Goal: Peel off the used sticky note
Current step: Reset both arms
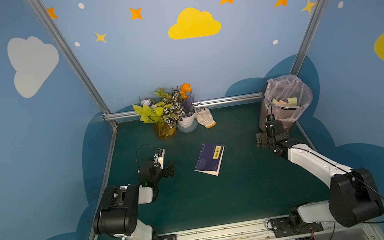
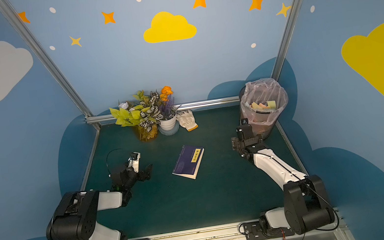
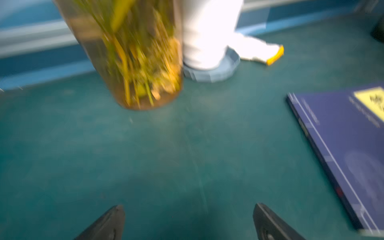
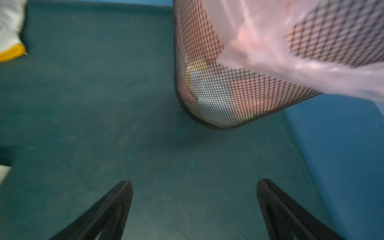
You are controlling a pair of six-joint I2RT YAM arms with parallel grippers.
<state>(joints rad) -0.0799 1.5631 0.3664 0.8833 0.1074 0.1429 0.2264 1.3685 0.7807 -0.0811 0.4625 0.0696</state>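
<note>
the sticky note (image 1: 218, 151) is a small yellow slip with dark writing, stuck on the cover of the dark blue book (image 1: 207, 162), near the middle of the frame in both top views; the left wrist view cuts it at the right edge. the book lies flat on the green table (image 1: 248, 194). the left gripper (image 3: 189, 207) has its jaws spread wide and empty, left of the book and apart from it. the right gripper (image 4: 194, 182) is spread and empty too, at the right of the frame near the mesh bin (image 4: 207, 62).

i judge the note very light, thin and soft; it will bend, and can tear if pulled fast. which edge carries the glue i cannot tell. a free corner is probably the best hold, pinched and pulled slowly. the book is light too and may lift with the note, so the other gripper should press it down.
</note>
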